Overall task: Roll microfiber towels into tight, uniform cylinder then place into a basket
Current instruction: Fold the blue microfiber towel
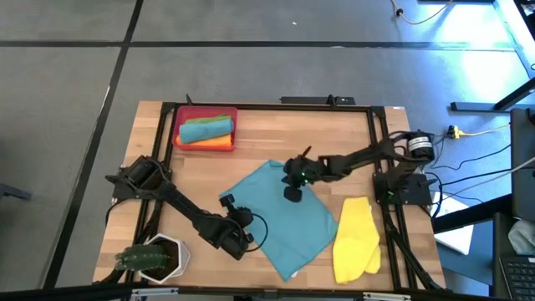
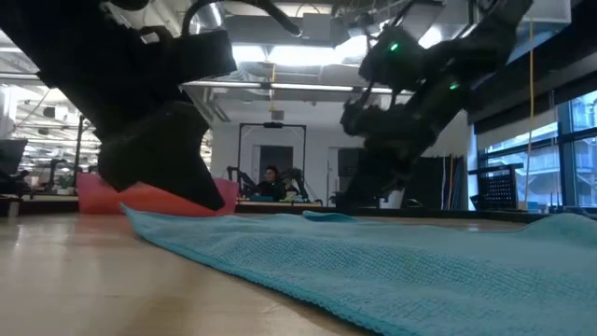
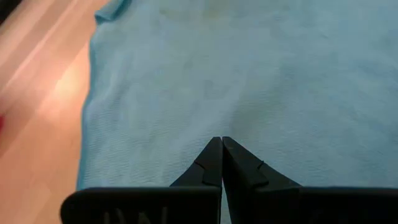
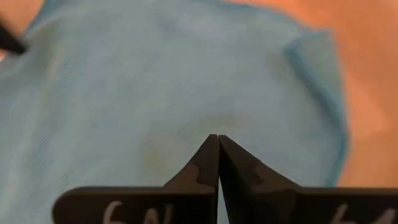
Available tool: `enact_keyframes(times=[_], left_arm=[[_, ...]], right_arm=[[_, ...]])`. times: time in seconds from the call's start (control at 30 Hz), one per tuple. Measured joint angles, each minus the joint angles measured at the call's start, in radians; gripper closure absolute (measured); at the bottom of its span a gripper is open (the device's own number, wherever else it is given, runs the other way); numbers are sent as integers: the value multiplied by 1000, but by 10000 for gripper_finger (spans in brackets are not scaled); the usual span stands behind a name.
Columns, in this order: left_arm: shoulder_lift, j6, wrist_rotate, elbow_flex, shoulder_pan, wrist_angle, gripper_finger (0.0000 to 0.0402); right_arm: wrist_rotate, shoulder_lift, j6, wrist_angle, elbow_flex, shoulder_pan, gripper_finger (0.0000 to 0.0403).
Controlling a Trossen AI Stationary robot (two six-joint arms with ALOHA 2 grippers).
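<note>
Closed above the flat teal towel (image 1: 288, 219), both end effectors hold nothing.

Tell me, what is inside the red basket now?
The red basket holds rolled towels: teal with green behind and orange in front. What they cover cannot be seen.

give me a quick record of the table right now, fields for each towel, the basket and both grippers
flat towel: teal-blue towel spread at table centre
loose towel: yellow towel lying right of it, unrolled
basket: red basket at the far left, holding green, teal and orange rolls
left gripper: left gripper, fingers shut, at the teal towel's left edge
right gripper: right gripper, fingers shut, over the towel's far part
</note>
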Motion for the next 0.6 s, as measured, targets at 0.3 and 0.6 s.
enact_keyframes(times=[0.3, 0.6], left_arm=[[0, -47, 10, -7, 40, 3, 401], [0, -46, 53, -7, 44, 11, 401]], right_arm=[[-2, 120, -45, 10, 104, -101, 398], [48, 185, -14, 9, 177, -147, 392]])
